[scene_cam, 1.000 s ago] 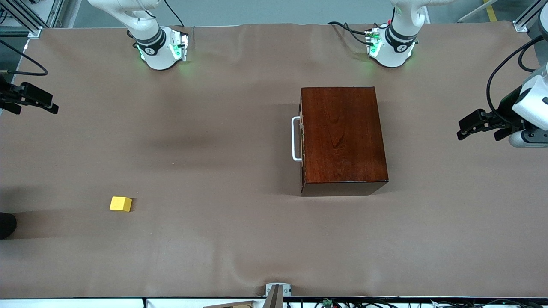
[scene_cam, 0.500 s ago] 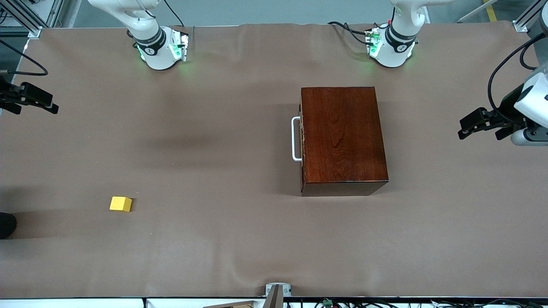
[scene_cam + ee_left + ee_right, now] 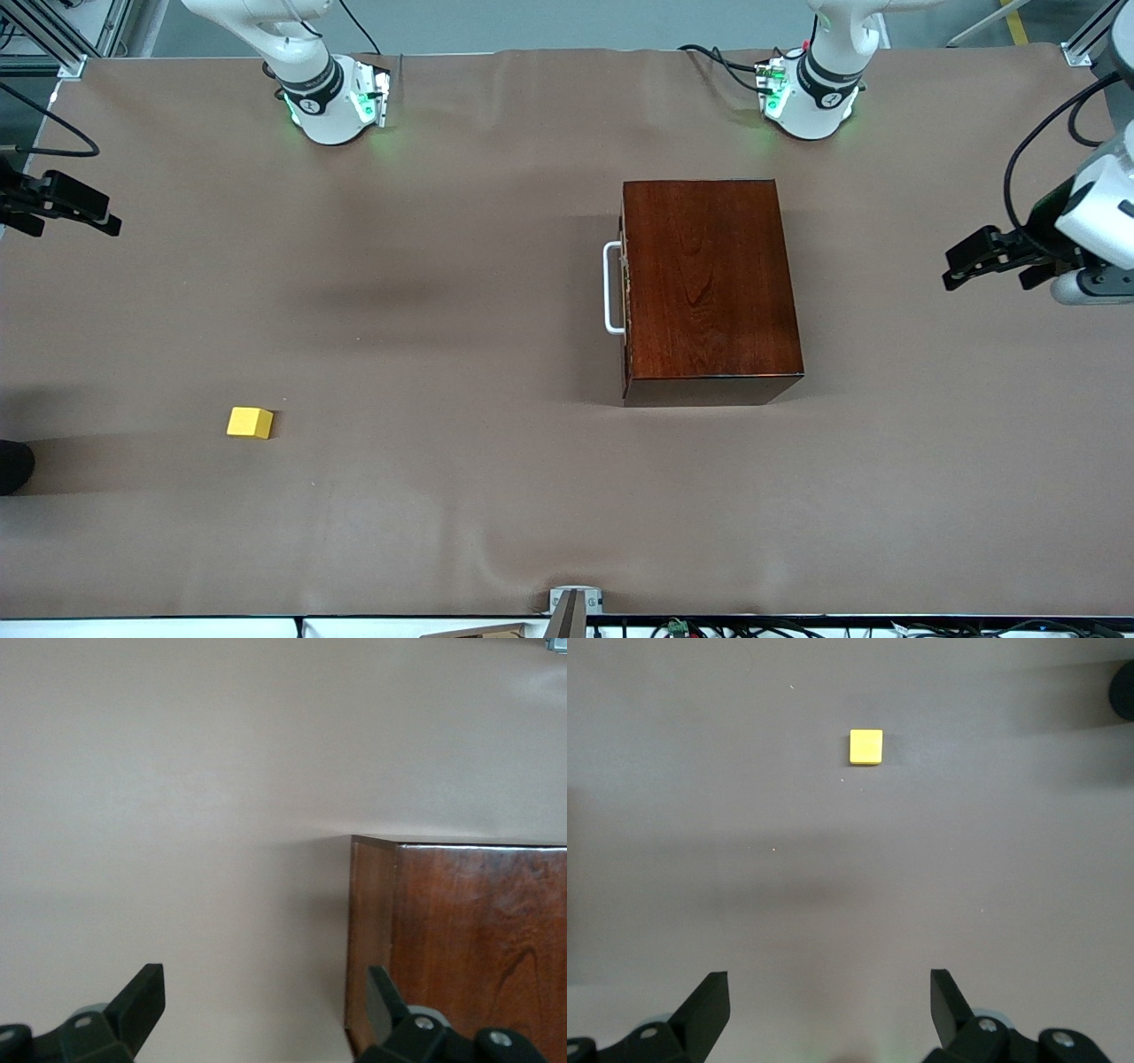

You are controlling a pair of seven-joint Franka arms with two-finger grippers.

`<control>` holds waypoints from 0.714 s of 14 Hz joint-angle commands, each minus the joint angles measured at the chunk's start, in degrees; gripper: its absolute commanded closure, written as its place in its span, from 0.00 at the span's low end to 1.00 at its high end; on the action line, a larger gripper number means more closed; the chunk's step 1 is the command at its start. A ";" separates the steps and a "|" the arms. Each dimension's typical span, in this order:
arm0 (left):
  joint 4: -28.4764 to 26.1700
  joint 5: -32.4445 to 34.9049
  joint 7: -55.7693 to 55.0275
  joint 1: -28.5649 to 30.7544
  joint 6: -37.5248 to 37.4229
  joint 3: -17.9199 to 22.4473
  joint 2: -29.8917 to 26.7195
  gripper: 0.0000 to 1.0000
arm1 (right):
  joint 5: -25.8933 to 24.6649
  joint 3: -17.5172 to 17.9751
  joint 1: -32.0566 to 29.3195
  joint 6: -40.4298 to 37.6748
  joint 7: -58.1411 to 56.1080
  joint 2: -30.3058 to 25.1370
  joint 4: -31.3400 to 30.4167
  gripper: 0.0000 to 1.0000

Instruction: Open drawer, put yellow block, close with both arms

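Observation:
The dark mahogany box [image 3: 709,288] stands on the table toward the left arm's end. Its drawer is shut, and the white handle [image 3: 611,288] faces the right arm's end. The yellow block [image 3: 250,423] lies on the cloth toward the right arm's end, nearer the front camera than the box. It also shows in the right wrist view [image 3: 866,746]. My left gripper [image 3: 961,263] is open and empty above the table's end, near the box's handle-less end [image 3: 461,939]. My right gripper [image 3: 75,229] is open and empty above the table's other end.
A brown cloth [image 3: 443,266] covers the table. A dark round object [image 3: 13,465] sits at the table's edge near the block. A metal bracket [image 3: 574,602] is at the front edge. Both arm bases [image 3: 337,102] stand along the back.
My left gripper has shifted slightly toward the box. The right gripper, box and block have not moved.

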 commanded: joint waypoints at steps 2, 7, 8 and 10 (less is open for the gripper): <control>2.16 3.32 -5.48 -6.30 -0.35 -1.96 2.16 0.00 | 0.19 -0.01 -0.16 -0.08 0.26 -0.60 -0.48 0.00; 8.40 6.11 -10.31 -20.61 -0.70 -2.41 9.18 0.00 | 0.19 -0.01 -0.07 -0.17 0.26 -0.78 -0.31 0.00; 9.63 8.92 -12.15 -24.30 -0.79 -2.41 10.58 0.00 | 0.19 -0.01 -0.07 -0.26 0.26 -0.86 -0.22 0.00; 11.83 10.26 -20.47 -29.77 -1.05 -2.24 13.31 0.00 | 0.28 0.34 0.45 -0.43 0.34 -1.04 -0.13 0.00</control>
